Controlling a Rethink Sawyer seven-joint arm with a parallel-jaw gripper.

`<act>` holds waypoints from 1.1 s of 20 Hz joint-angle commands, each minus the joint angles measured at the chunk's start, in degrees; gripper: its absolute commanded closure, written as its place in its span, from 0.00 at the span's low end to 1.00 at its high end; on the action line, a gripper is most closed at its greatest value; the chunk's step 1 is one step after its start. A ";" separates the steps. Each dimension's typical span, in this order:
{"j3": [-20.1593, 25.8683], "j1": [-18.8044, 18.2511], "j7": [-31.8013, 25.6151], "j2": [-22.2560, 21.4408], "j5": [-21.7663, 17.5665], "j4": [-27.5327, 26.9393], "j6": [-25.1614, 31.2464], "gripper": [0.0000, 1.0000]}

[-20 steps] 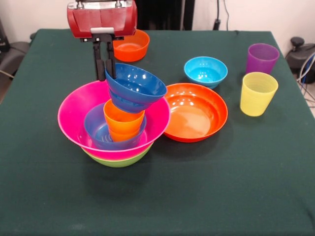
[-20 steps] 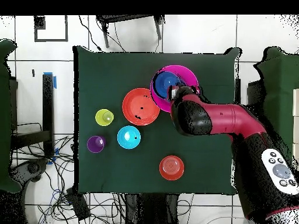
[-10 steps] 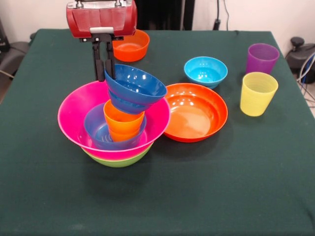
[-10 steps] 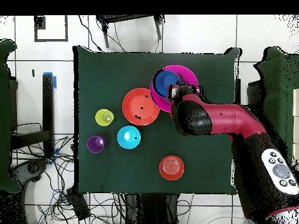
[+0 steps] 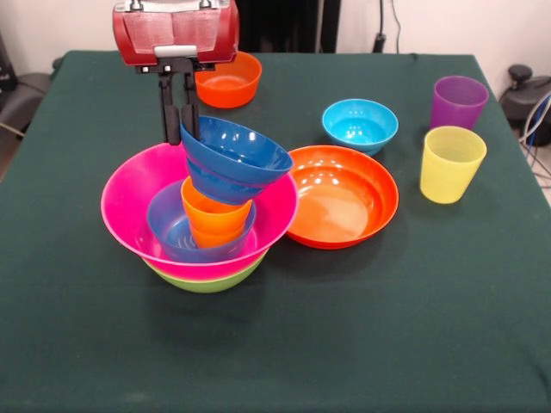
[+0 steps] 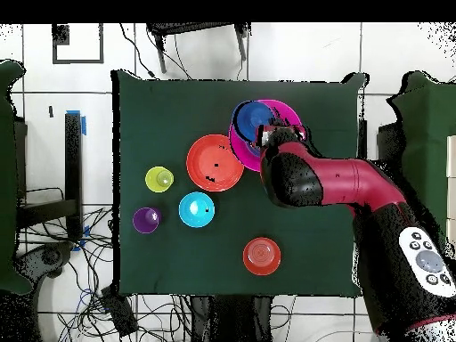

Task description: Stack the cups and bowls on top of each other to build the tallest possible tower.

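The gripper has its fingers clenched on the far rim of the dark blue bowl, which sits tilted on the orange cup in the tower. Best to level it before releasing, or it probably slides off. Rightward lie the shallow orange bowl, cyan bowl, yellow cup and purple cup, the last three clear of the tower.

**Dark blue bowl still tilted on the cup**

The gripper, its fingers pinching the rim of the glossy dark blue plastic bowl, has drifted a little leftward. The tilted bowl below it still sits on the orange plastic cup.
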 commanded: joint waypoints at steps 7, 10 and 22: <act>-1.32 0.95 1.73 3.17 -3.43 0.44 -0.97 1.00; -1.38 0.97 1.80 3.19 -3.40 0.48 -0.98 1.00; -0.80 0.40 1.20 3.28 -3.40 0.63 -0.51 1.00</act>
